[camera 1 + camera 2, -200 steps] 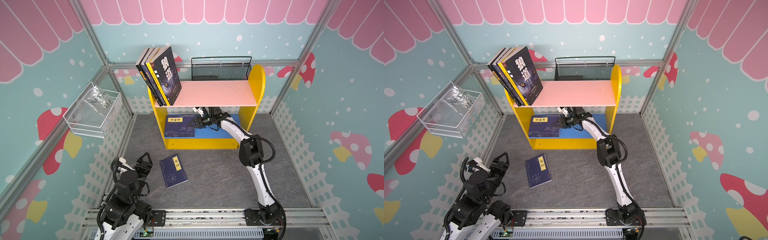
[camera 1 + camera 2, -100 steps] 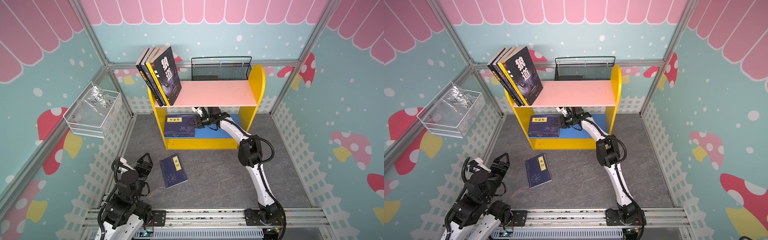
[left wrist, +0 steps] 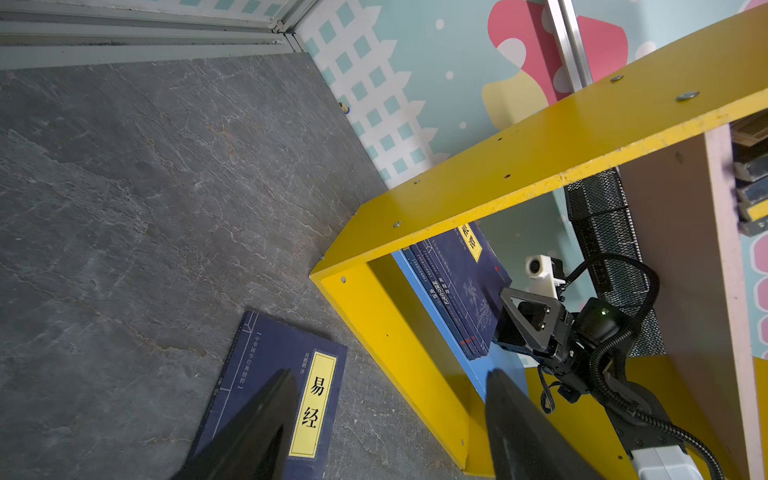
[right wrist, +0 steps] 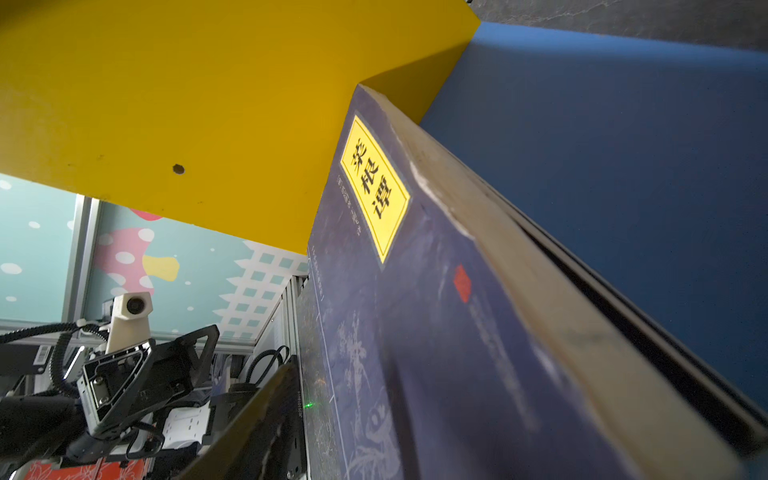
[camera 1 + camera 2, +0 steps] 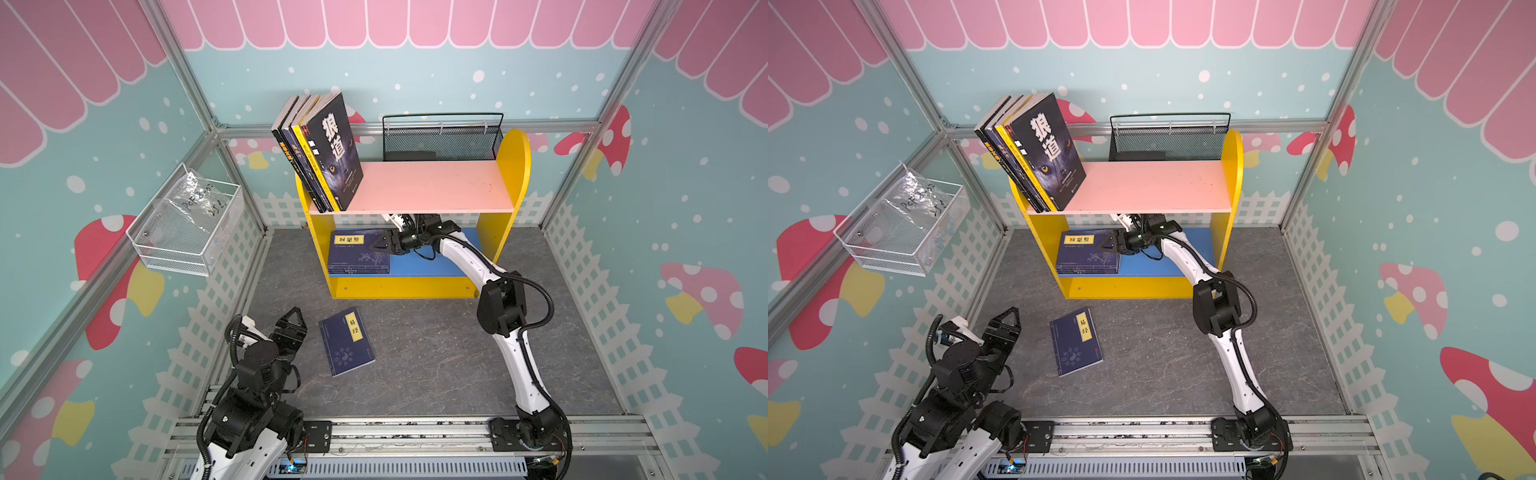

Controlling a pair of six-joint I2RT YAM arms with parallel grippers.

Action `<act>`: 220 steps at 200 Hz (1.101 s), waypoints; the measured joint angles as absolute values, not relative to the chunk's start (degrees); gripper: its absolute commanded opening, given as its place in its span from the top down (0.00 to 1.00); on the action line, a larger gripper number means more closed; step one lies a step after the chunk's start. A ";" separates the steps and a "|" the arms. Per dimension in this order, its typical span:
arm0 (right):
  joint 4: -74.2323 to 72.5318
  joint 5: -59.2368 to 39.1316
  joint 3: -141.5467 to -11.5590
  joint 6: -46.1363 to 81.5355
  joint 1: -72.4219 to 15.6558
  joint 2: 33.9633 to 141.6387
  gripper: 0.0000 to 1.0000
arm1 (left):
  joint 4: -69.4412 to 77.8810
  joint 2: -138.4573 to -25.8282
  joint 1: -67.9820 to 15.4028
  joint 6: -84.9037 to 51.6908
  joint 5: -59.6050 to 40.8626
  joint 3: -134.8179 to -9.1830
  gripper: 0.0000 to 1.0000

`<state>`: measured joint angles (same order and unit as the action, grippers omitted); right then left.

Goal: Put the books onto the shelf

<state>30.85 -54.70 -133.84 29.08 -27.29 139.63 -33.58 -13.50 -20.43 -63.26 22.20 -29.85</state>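
The shelf (image 5: 428, 187) (image 5: 1142, 187) stands at the back. Several books (image 5: 328, 153) (image 5: 1038, 149) lean on its pink board. A stack of navy books (image 5: 357, 253) (image 5: 1086, 253) (image 4: 415, 311) lies on the blue board. My right gripper (image 5: 382, 245) (image 5: 1106, 245) (image 3: 511, 320) reaches into that tier at the stack's right edge, open; its visible finger (image 4: 257, 424) stands off the top cover. One navy book (image 5: 347, 340) (image 5: 1075, 340) (image 3: 270, 374) lies flat on the floor. My left gripper (image 5: 291, 328) (image 5: 1005, 328) (image 3: 386, 436) hovers open just left of it, holding nothing.
A black wire mesh basket (image 5: 440, 141) (image 5: 1169, 139) sits behind the shelf's top. A white wire basket (image 5: 187, 224) (image 5: 901, 232) hangs on the left wall. Fence-printed walls close in the grey floor, with an aluminium rail (image 5: 395, 432) along the front.
My right gripper's jaws have opened and let go of the top navy book, which now rests on the stack. The left arm has hardly moved.
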 measured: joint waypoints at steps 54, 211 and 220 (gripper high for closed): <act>35.92 -48.86 -133.84 27.24 -27.42 137.56 0.35 | -33.58 -12.78 -20.43 -64.07 21.74 -29.02 0.27; 36.27 -42.28 -134.02 30.09 -27.35 136.81 0.52 | -33.34 -12.19 -20.43 -64.45 20.93 -27.51 0.27; 35.97 -42.15 -134.02 30.35 -27.35 136.86 0.52 | -33.30 -12.19 -20.43 -64.51 20.88 -27.44 0.27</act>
<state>35.97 -42.15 -134.02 30.35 -27.35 136.86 -33.30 -12.19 -20.43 -64.51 20.88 -27.44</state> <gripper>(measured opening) 0.483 0.729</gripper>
